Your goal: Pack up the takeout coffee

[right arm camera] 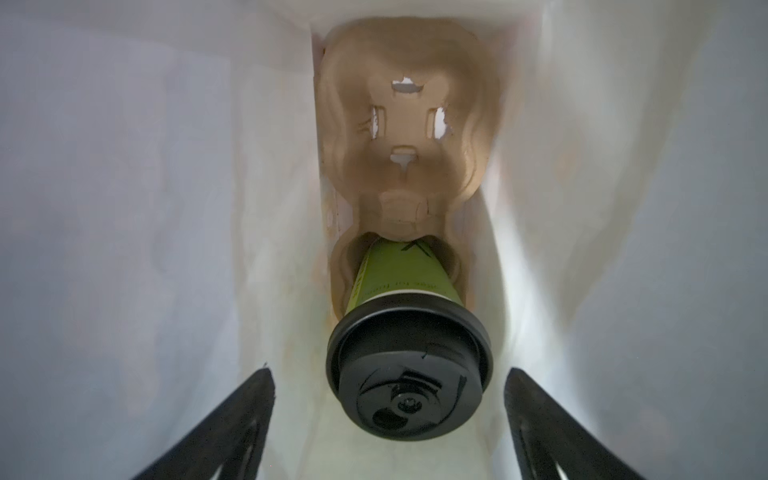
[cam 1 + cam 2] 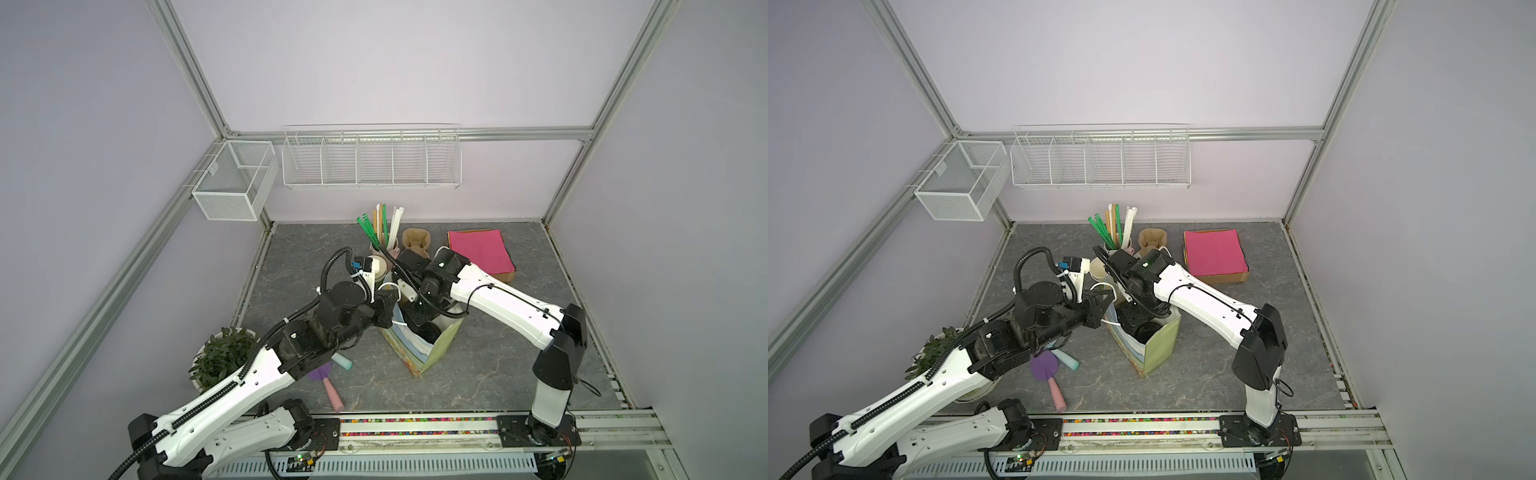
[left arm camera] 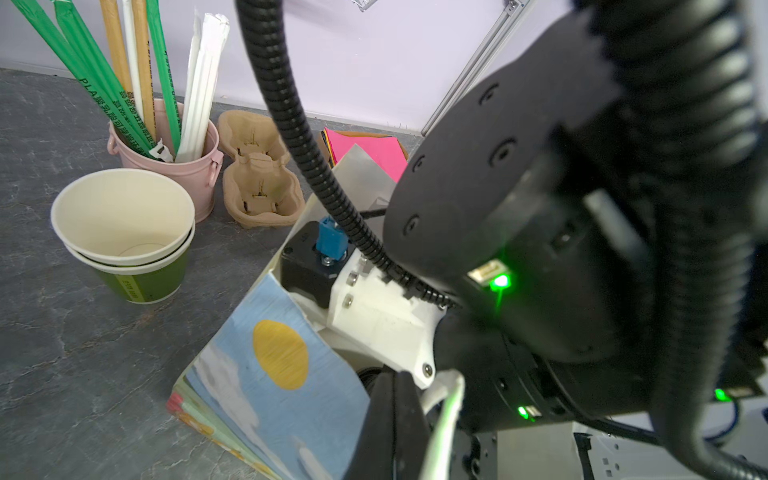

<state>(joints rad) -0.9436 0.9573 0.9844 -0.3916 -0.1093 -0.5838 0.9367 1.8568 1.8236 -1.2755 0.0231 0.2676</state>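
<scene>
Right fingers (image 1: 245, 403): spread wide inside the paper bag (image 2: 442, 345), one on each side of the coffee cup's lid and clear of it.

Coffee cup (image 1: 395, 278): green, capped with a black sip lid (image 1: 409, 374), seated in one socket of a brown pulp tray (image 1: 407, 124) at the bottom of the bag.

Left fingers (image 3: 390, 415): pressed together at the bag's top edge, beside a white cord handle (image 3: 444, 407). Whether they pinch paper or cord cannot be told.

Bag: stands near the middle of the worktop (image 2: 498, 374); one face is blue with a yellow disc.

Toward the back edge, behind the bag: a stack of lidless green cups (image 3: 124, 232), a pink bucket (image 3: 195, 166) of wrapped straws, and a spare pulp tray (image 3: 262, 183).

Back right corner: a box of pink paper sheets (image 2: 480, 249).

Front left corner: a potted plant (image 2: 220, 357), with a purple scoop (image 2: 1044, 365) between it and the bag.
</scene>
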